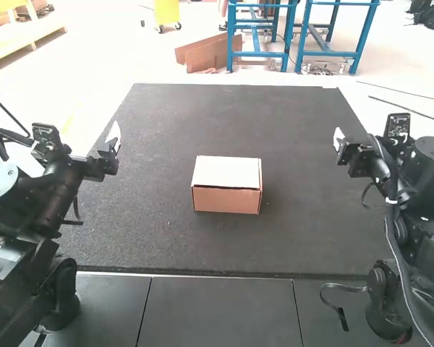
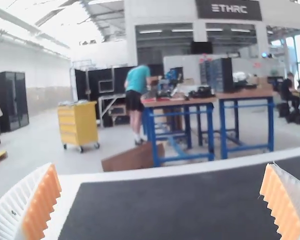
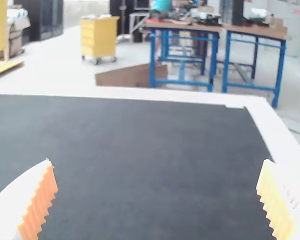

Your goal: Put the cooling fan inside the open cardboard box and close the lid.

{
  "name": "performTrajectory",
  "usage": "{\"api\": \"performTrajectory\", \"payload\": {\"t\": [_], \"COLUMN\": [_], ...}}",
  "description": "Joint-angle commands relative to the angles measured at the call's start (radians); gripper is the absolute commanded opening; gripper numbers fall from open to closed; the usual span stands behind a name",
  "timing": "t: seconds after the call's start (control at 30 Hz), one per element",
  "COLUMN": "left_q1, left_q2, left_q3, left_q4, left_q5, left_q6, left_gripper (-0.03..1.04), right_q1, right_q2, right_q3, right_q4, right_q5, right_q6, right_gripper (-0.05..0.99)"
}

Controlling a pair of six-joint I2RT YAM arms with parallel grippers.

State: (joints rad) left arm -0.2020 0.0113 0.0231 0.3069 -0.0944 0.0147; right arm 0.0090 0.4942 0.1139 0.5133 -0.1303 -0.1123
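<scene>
Near the front edge of the tabletop (image 1: 217, 311), both arms stood back from the work. The left gripper (image 1: 112, 150) hung over the left edge of the black mat (image 1: 152, 217) and the right gripper (image 1: 341, 148) over its right edge. Each was released, its jaws spread wide with nothing between them. The fingers (image 3: 20, 200) were white ribbed plastic faced with orange saw-toothed pads (image 2: 42, 202). The box (image 1: 226, 183) sat in the middle of the mat, well apart from both grippers. It was plain brown cardboard, rectangular, with a pale flat top. Its lid lay down and level, so whether the fan was inside could not be told. The task appeared at or near completion, with only a lid check likely remaining. For that check, one gripper should brace a side wall, because light cardboard may slide on the mat. The other should press flat along the lid's front edge, not at one corner. The mat was matte and finely grained, running unbroken to the far edge.
</scene>
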Motion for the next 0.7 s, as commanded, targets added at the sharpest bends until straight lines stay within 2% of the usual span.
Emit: {"api": "performTrajectory", "payload": {"t": [0.0,0.1,0.2,0.3,0.4,0.57,0.67], "left_q1": [0.013,0.013,0.013,0.013,0.013,0.012,0.013], "left_q2": [-0.005,-0.011,-0.011,-0.011,-0.011,-0.013,-0.011], "left_q3": [-0.025,-0.025,-0.025,-0.025,-0.025,-0.025,-0.025], "left_q4": [0.031,-0.022,-0.032,-0.017,-0.042,-0.138,-0.177], "left_q5": [-0.042,-0.042,-0.042,-0.042,-0.042,-0.042,-0.041], "left_q6": [0.005,-0.079,-0.121,-0.147,-0.142,-0.153,-0.167], "left_gripper": [0.95,0.95,0.95,0.95,0.95,0.95,0.96], "right_q1": [0.002,0.009,0.011,0.006,0.005,0.013,0.017], "right_q2": [-0.003,-0.006,-0.025,-0.072,-0.157,-0.353,-0.437], "right_q3": [-0.033,-0.08,-0.112,-0.114,-0.114,-0.115,-0.115], "right_q4": [0.045,0.062,0.074,0.013,-0.064,-0.289,-0.36], "right_q5": [0.037,0.037,0.034,0.031,0.031,0.031,0.032], "right_q6": [-0.02,-0.02,-0.021,-0.027,-0.018,-0.007,-0.001], "right_gripper": [0.91,0.91,0.92,0.92,0.92,0.91,0.92]}}
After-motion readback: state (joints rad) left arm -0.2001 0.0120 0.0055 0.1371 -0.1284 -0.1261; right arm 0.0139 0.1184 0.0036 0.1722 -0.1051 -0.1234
